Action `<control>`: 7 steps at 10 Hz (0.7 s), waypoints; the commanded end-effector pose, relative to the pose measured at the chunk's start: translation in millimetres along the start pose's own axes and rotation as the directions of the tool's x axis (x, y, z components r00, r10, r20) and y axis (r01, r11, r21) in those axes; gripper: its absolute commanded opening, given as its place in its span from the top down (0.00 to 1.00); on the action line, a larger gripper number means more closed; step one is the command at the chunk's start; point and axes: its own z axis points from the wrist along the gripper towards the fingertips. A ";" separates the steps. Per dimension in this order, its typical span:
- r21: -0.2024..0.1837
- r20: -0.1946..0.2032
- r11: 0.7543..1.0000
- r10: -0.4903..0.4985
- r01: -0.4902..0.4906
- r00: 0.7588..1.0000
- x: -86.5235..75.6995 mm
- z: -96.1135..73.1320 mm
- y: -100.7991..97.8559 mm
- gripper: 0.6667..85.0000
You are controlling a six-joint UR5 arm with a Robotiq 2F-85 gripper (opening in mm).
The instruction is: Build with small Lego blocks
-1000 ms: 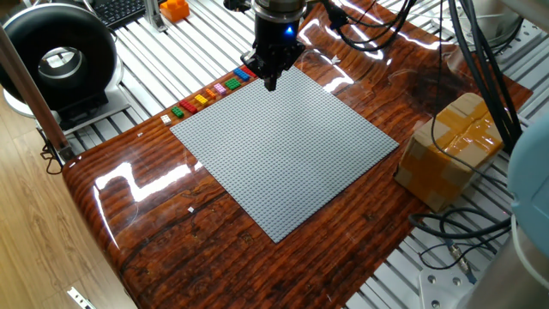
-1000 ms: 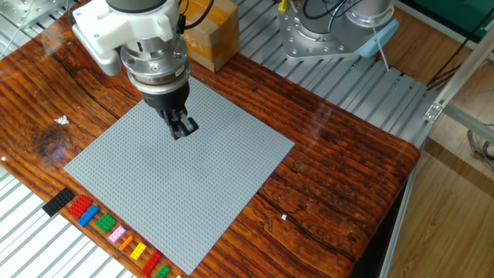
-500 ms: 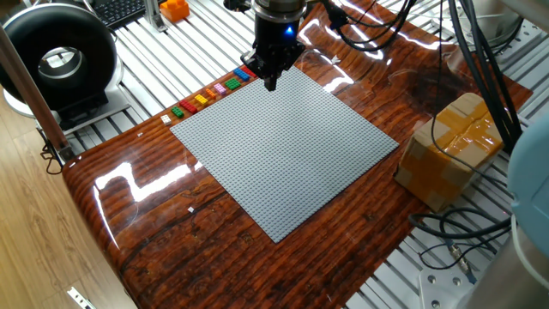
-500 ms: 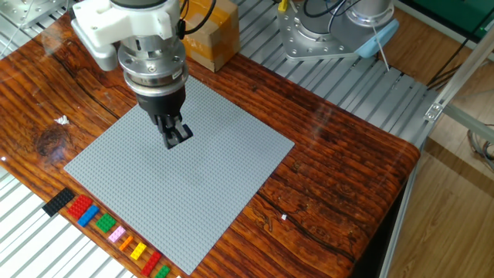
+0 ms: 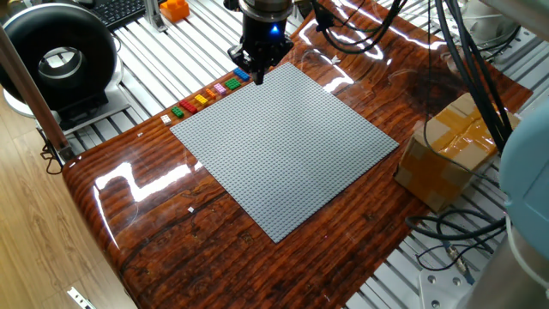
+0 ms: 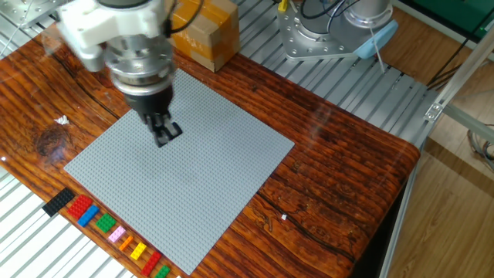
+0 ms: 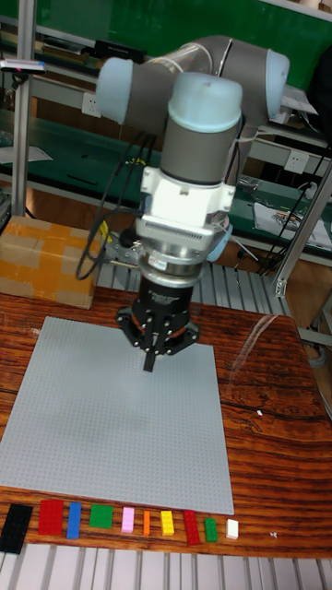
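Observation:
The small Lego blocks (image 7: 128, 521) lie in a row on the wood just past one edge of the grey baseplate (image 7: 83, 433): black, red, blue, green, pink, orange, yellow and more. The same row of blocks (image 6: 104, 224) shows at the lower left of the other fixed view, and the row (image 5: 210, 93) shows again near the plate's far corner. My gripper (image 7: 149, 361) hangs point-down over the plate, short of the row. Its fingers are pressed together with nothing visible between them. The gripper (image 6: 164, 135) hovers above the plate's left half, and the gripper (image 5: 257, 75) sits in from the edge nearest the blocks.
A taped cardboard box (image 5: 455, 146) stands on the table beyond the plate's right side. A black round device (image 5: 56, 60) and an orange plastic object (image 5: 174, 9) sit off the table at the back left. Cables hang from the arm.
The gripper has shifted across the plate toward the edge where the row of blocks lies. Its fingers stay together, and the blocks have not moved.

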 end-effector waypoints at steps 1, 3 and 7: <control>-0.011 -0.026 0.999 -0.050 0.050 0.998 -27.9 8.0 -11.9 1.00; 0.012 -0.026 0.998 -0.059 0.059 0.998 -48.7 26.0 -8.8 1.00; 0.015 -0.046 0.999 -0.036 0.036 0.998 -46.9 27.7 -7.1 1.00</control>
